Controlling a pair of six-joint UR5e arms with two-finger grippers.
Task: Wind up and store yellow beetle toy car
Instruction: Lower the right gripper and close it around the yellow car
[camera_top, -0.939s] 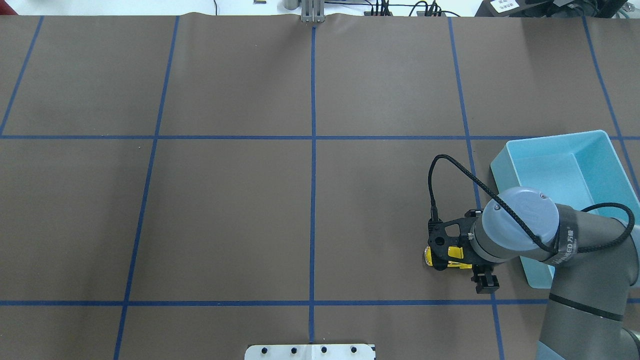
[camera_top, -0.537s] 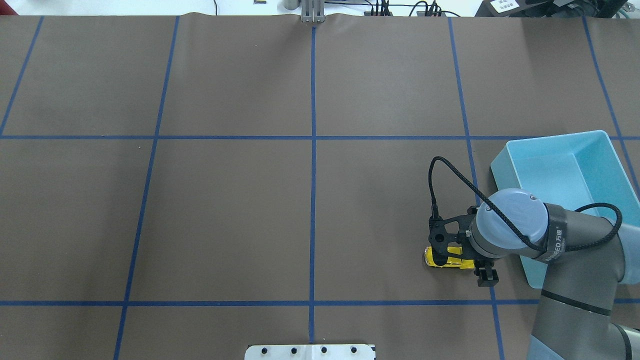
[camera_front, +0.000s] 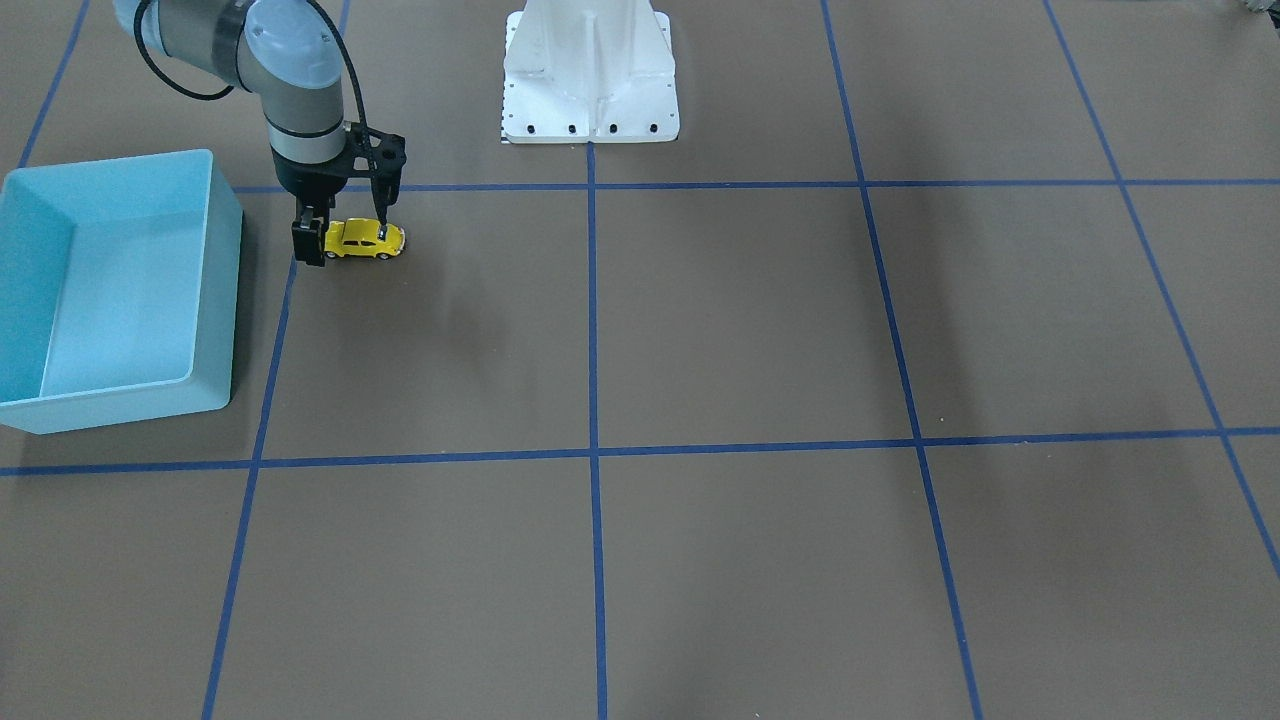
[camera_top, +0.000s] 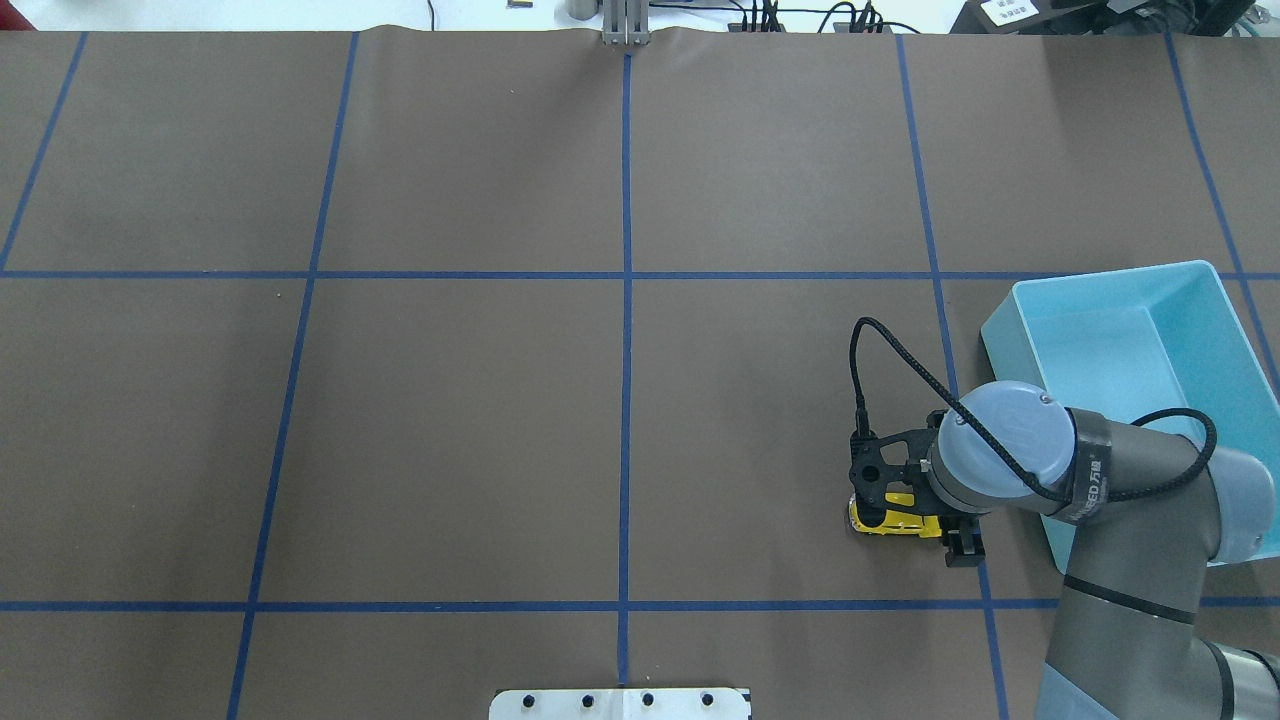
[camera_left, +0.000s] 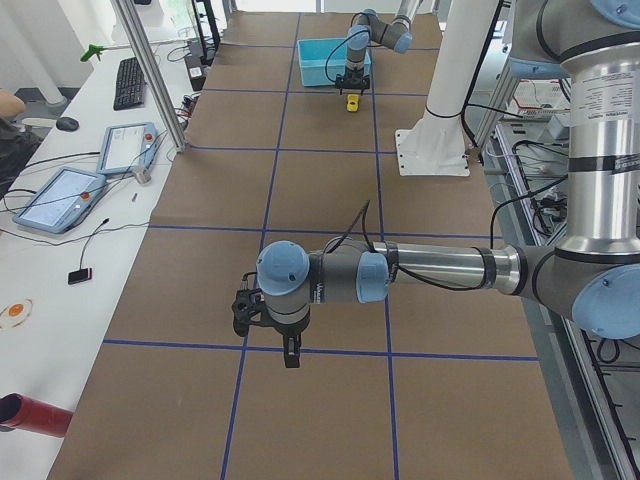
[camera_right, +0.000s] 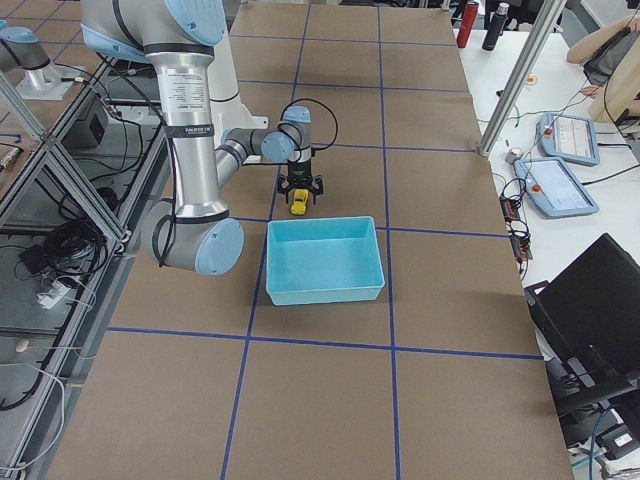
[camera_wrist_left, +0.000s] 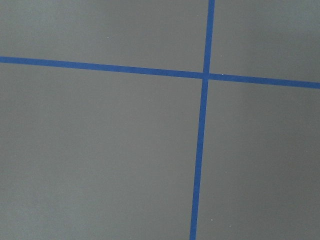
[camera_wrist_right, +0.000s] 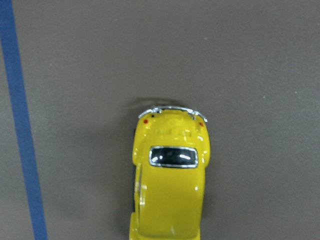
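The yellow beetle toy car (camera_top: 890, 522) stands on its wheels on the brown table, just left of the light blue bin (camera_top: 1110, 277). It also shows in the front view (camera_front: 365, 240) and fills the lower middle of the right wrist view (camera_wrist_right: 170, 180), rear end up. My right gripper (camera_top: 952, 500) points straight down over the car's front end, jaws open and spread across it, low near the table; one finger (camera_front: 308, 243) hangs beside the car. My left gripper (camera_left: 287, 350) shows only in the left side view, high over bare table far from the car; it is open.
The bin (camera_front: 230, 300) is empty and sits at the table's right end. The robot's white base plate (camera_front: 590, 90) is at the table's near edge. Blue tape lines (camera_wrist_left: 202, 150) cross the table.
My right arm has come lower over the car and drawn slightly left. The car has not moved.
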